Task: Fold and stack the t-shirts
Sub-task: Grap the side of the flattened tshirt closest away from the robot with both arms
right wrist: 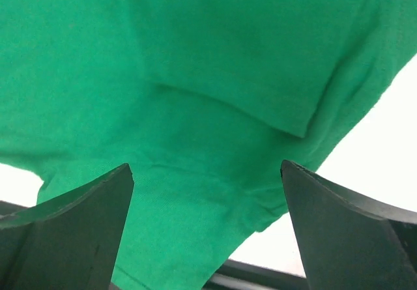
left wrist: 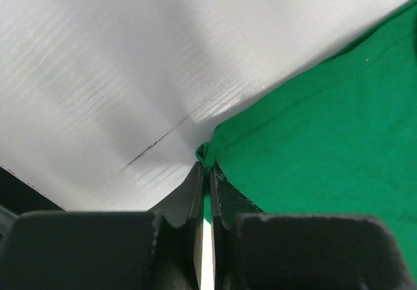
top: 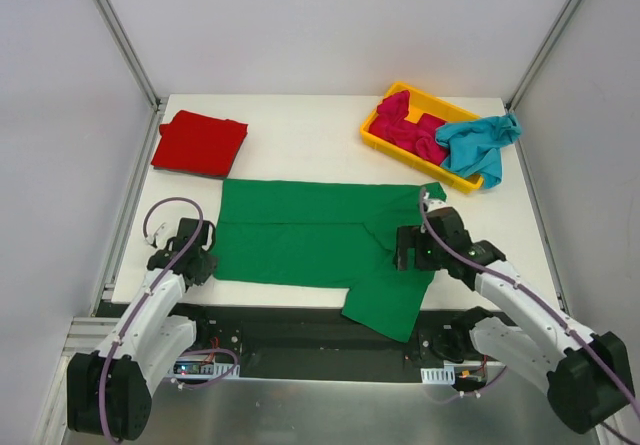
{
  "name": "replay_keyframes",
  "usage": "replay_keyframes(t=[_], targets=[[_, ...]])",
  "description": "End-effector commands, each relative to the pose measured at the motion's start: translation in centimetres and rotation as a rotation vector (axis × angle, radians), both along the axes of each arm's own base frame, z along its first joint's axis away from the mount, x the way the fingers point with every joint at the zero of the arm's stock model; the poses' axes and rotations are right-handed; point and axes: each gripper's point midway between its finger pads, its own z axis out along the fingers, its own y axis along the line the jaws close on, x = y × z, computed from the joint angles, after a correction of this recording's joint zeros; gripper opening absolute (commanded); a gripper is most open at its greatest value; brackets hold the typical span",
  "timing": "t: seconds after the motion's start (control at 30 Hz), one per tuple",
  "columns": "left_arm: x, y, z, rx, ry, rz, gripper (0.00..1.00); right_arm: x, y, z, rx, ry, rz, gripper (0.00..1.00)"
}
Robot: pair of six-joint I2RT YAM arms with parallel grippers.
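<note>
The green t-shirt [top: 310, 235] lies spread flat across the near middle of the table, one sleeve [top: 388, 305] hanging over the front edge. My left gripper [top: 203, 257] is shut on the shirt's near left corner [left wrist: 207, 154]. My right gripper [top: 408, 247] is open just above the shirt's right part [right wrist: 195, 107], its fingers [right wrist: 85, 225] spread wide over the cloth. A folded red t-shirt [top: 200, 142] lies at the far left. The magenta-pink t-shirt [top: 405, 128] and the teal t-shirt [top: 480, 145] lie crumpled in the tray.
A yellow plastic tray [top: 373, 137] stands at the far right of the white table [top: 300, 135]. Metal frame posts [top: 120, 35] rise at the far corners. A black gap [top: 300, 330] runs along the table's front edge.
</note>
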Motion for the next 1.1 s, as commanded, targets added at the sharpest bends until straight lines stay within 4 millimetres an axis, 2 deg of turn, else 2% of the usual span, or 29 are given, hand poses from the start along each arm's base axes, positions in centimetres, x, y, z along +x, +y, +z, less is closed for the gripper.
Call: replay_keyframes(t=[0.0,0.13,0.27,0.37,0.5,0.7,0.87,0.93,0.97,1.07], targets=[[0.5,0.1,0.8,0.013,-0.044,-0.042,0.0,-1.7,0.2,2.3,-0.162,0.0,0.033,0.99],[0.7,0.1,1.0,0.014,-0.062,-0.051,0.0,-6.7,2.3,1.9,-0.123,0.126,0.11,0.92],[0.6,0.3,0.9,0.034,-0.054,-0.068,0.0,-12.1,3.7,0.6,-0.069,0.312,0.249,0.8],[0.5,0.4,0.8,0.036,-0.052,-0.073,0.0,-14.6,3.5,-0.3,-0.104,0.407,0.306,0.74],[0.5,0.3,0.7,0.037,-0.054,-0.082,0.0,-16.4,3.7,-1.3,-0.151,0.494,0.36,0.64],[0.5,0.4,0.6,0.041,-0.057,-0.082,0.0,-18.7,4.1,-2.9,-0.203,0.594,0.437,0.58],[0.6,0.3,0.6,0.038,-0.053,-0.083,0.0,-19.4,3.3,-4.4,-0.268,0.641,0.43,0.53],[0.6,0.3,0.6,0.036,-0.051,-0.083,0.0,-19.1,3.4,-5.0,-0.278,0.638,0.42,0.45],[0.7,0.3,0.6,0.036,-0.053,-0.083,0.0,-18.6,3.4,-5.2,-0.299,0.618,0.401,0.35],[0.6,0.3,0.6,0.038,-0.052,-0.086,0.0,-18.2,3.3,-5.3,-0.329,0.603,0.376,0.21]])
